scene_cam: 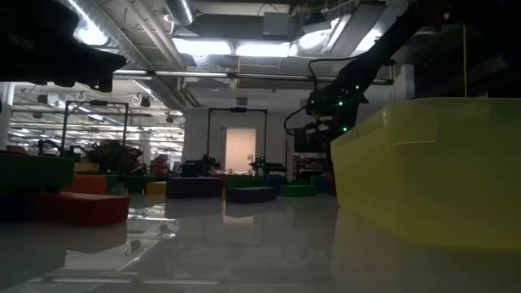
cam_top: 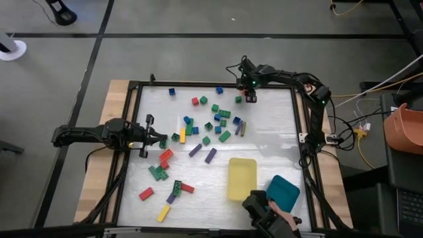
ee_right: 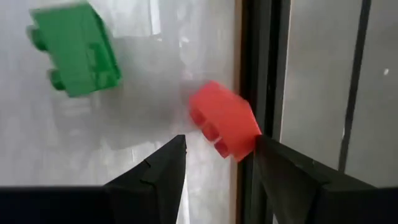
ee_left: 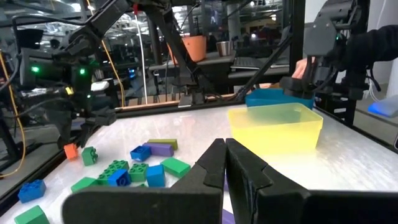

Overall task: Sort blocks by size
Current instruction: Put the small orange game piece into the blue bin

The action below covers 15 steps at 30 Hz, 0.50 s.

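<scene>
Many small blocks, red, green, blue, yellow and purple, lie scattered over the white table (cam_top: 211,125), from the far edge to the near left. My right gripper (cam_top: 251,92) is open and points down at the table's far edge. A small red block (ee_right: 222,122) lies on the table just beyond its fingertips, next to the black frame rail (ee_right: 249,62). A green block (ee_right: 74,50) lies beside it. My left gripper (ee_left: 224,155) is shut and empty, raised over the table's left side (cam_top: 147,135). It points toward the yellow tray (ee_left: 277,124). My right gripper has one finger (ee_right: 273,162) close against the red block's side (ee_right: 245,140), next to the rail. I cannot tell whether it touches. The block lies on the table.
The yellow tray (cam_top: 242,178) and the teal tray (cam_top: 283,192) stand at the near right. A person's hand (cam_top: 281,215) and dark sleeve reach in at the teal tray. The black frame (cam_top: 301,119) rims the table.
</scene>
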{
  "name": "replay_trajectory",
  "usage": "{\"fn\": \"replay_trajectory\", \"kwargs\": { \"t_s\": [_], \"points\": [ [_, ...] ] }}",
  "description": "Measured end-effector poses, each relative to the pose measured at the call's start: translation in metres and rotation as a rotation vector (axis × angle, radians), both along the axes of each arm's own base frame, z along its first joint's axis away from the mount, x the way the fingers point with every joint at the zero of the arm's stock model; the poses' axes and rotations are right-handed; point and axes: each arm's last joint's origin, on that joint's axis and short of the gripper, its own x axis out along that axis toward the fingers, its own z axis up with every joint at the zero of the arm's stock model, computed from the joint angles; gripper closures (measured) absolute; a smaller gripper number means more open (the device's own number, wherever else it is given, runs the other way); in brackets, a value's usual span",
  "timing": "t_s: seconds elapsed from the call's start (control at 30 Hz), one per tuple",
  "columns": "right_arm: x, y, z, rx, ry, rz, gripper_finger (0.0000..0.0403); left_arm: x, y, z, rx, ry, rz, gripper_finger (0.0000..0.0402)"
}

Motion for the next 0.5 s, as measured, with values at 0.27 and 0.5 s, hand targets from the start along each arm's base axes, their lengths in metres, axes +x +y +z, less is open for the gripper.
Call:
{"fn": "replay_trajectory", "kwargs": {
  "t_s": [0.27,0.5],
  "points": [
    [0.0011,-0.0011,-0.0005,-0.007,-0.003,0.013,0.0210,0.0000,0.0000,0.0000,0.000,0.000,0.000,0.0402],
    [0.0009,0.0000,-0.0008,0.000,0.006,0.018,0.0210,0.0000,0.0000,0.0000,0.000,0.000,0.000,0.0402]
  ]
}}
